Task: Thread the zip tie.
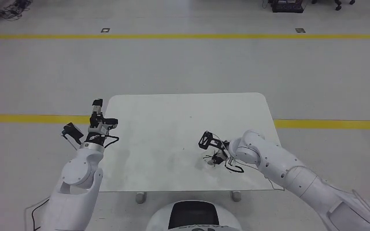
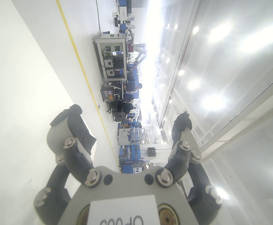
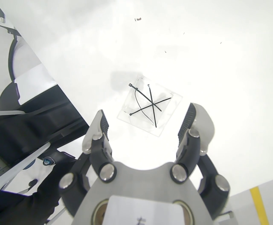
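Several black zip ties [image 3: 147,102] lie crossed over one another on a small clear square tray [image 3: 168,110] on the white table [image 1: 173,127]. In the top view the zip ties [image 1: 215,157] sit near the table's front right. My right gripper [image 3: 147,113] hangs open just above the tray, with nothing between its fingers; from above, the right gripper [image 1: 211,149] is over the pile. My left gripper [image 1: 103,115] is off the table's left edge, pointing level toward the back. The left gripper [image 2: 129,113] is open and holds nothing.
A few tiny dark bits [image 3: 138,19] lie on the table beyond the tray. The table's middle and back are bare white surface. Yellow floor lines [image 1: 185,36] run behind and beside the table.
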